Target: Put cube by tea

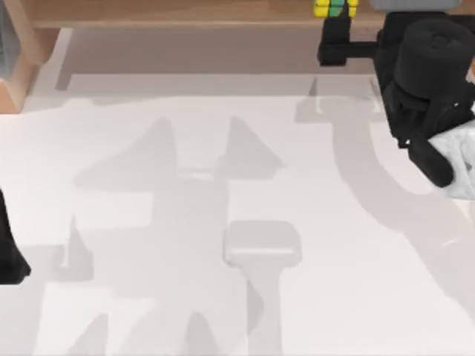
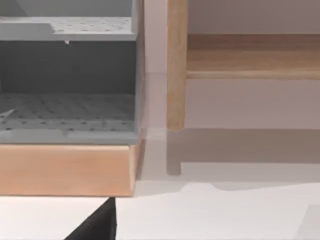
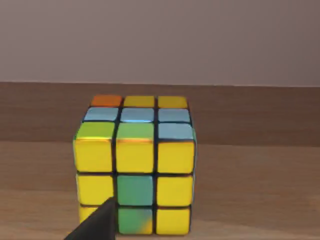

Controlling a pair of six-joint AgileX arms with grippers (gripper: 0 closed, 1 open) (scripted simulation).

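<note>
White tabletop, wooden shelf along the back. Cube sits on that shelf, right gripper just in front of it; can't tell its finger state. Left arm parked at the table's left edge. No tea visible, so placement looks unfinished.

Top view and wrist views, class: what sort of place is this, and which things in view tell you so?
Probably a simulated tabletop workspace: a plain white table, a wooden shelf holding the cube, and a grey perforated rack on a wooden base. The right arm reaches toward the shelf.
</note>
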